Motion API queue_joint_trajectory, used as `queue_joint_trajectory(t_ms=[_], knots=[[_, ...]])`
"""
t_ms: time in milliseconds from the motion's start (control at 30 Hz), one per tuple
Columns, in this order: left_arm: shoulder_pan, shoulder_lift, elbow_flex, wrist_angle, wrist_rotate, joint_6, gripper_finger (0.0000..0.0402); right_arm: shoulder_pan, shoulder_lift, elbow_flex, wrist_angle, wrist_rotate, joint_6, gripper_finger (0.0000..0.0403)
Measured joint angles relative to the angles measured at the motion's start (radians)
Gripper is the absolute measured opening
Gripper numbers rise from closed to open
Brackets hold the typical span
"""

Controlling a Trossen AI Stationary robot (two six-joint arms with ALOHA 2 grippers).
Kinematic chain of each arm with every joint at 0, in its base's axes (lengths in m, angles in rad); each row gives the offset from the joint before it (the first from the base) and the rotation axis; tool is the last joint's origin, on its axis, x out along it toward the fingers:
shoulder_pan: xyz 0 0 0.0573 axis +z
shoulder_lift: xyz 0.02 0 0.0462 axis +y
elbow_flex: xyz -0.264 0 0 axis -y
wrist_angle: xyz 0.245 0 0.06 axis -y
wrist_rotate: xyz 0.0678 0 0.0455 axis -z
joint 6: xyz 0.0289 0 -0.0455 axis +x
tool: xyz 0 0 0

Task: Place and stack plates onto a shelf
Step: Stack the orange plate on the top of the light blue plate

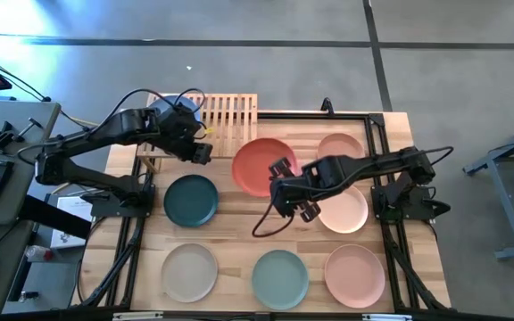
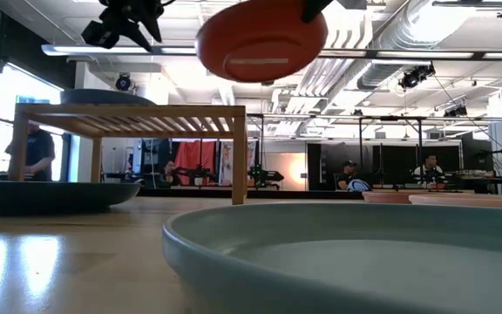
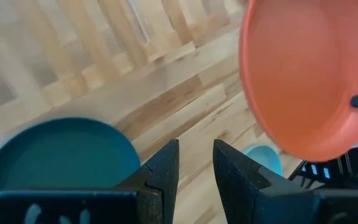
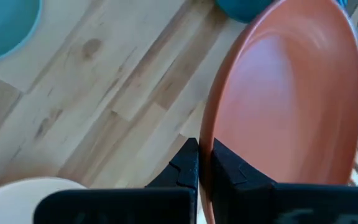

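Overhead, low and wrist views of a plate transfer. The right pincer [image 1: 284,171], at frame centre in the high view, is pinched on the rim of the terracotta plate [image 1: 262,166] and holds it clear of the table [image 1: 230,241]; the low view shows the plate airborne at the top centre, above the level of the shelf [image 1: 230,114]. In the right wrist view its two fingers are pressed onto the plate's edge with only the rim between them.

The step in hand appears to be handing this plate over to the left pincer, on its way to the shelf, which stands at the upper centre-left of the high view. To do it well, the plate should be held still and gripped firmly by the left pincer before release, since an edge grip lets a plate swing or slip. A blue plate [image 2: 94,94] seems to lie on the shelf's left part already, so the free part beside it, or a stack on it, is the likely target.

The left pincer [image 1: 202,153] hovers just left of the held plate, near the shelf's front edge; its fingers stand slightly apart and hold nothing. It lies close to the plate and is moving in to take it.

The dark teal plate [image 1: 190,200], beige plate [image 1: 189,272], sage green plate [image 1: 280,278] and three peach-pink plates [image 1: 354,275] rest on the table.
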Motion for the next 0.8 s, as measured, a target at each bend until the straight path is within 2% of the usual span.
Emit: queue_joint_trajectory(t_ms=[467, 800], knots=[[0.0, 0.089, 0.0, 0.157, 0.0, -0.024, 0.0086, -0.028, 0.0, 0.0, 0.005, -0.044, -0.127, 0.0], [0.0, 0.13, 0.0, 0.203, -0.001, -0.018, 0.0086, -0.043, 0.0, 0.0, 0.005, -0.044, -0.13, 0.0]])
